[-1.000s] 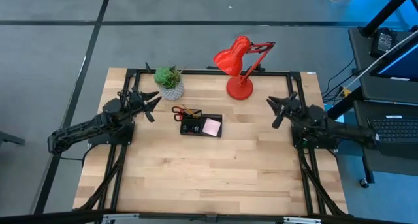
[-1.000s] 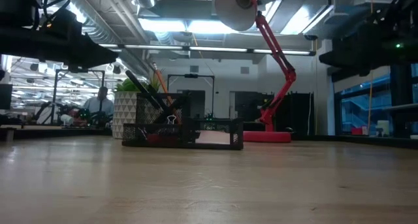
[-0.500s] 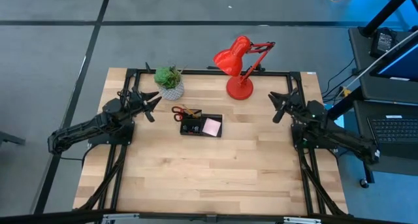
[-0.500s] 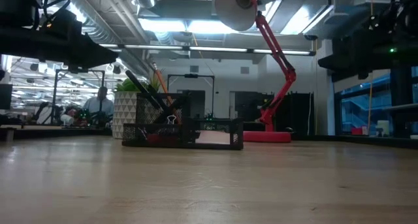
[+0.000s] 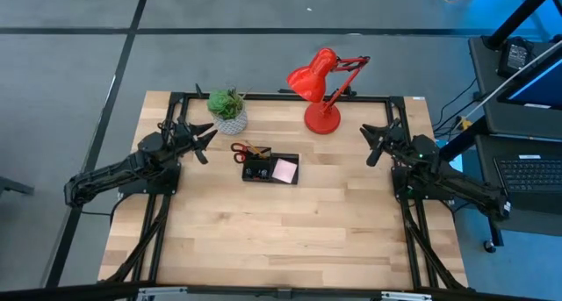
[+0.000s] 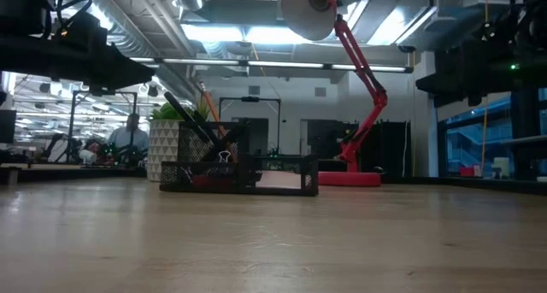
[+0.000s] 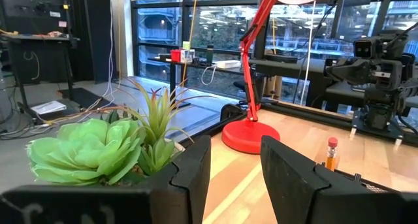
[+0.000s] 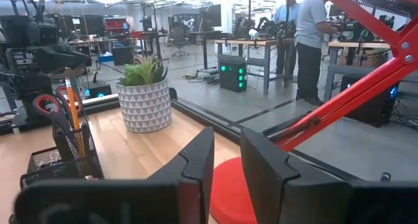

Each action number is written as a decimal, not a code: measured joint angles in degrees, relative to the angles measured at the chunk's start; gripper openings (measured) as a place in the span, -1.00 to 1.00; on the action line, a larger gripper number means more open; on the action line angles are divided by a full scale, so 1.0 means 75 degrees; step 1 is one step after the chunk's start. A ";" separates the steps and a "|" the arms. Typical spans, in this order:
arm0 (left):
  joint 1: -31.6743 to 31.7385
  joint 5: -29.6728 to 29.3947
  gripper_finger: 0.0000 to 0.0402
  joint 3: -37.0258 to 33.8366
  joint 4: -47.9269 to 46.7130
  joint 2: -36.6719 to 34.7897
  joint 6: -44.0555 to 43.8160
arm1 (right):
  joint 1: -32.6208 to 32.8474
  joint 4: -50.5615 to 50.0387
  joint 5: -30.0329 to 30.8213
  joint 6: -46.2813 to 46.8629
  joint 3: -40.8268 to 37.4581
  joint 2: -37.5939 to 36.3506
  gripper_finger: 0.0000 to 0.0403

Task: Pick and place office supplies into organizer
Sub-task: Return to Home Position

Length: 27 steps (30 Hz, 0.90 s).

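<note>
from above, some of the office supplies inside the organizer are big enough to tell apart. the low view's top edge cuts the head of the red lamp; the right wrist view's crops a person.

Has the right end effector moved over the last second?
Yes. In the high view the right end effector has edged slightly toward the lamp base, which stays fixed.

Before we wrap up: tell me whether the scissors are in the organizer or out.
In: the scissors stand handles-up in the organizer's tall section.
</note>
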 joint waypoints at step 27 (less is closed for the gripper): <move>0.0000 0.0002 -0.37 0.0000 -0.0001 0.0000 0.0003 | 0.0000 -0.0003 0.0015 -0.0589 0.0000 0.0003 -0.60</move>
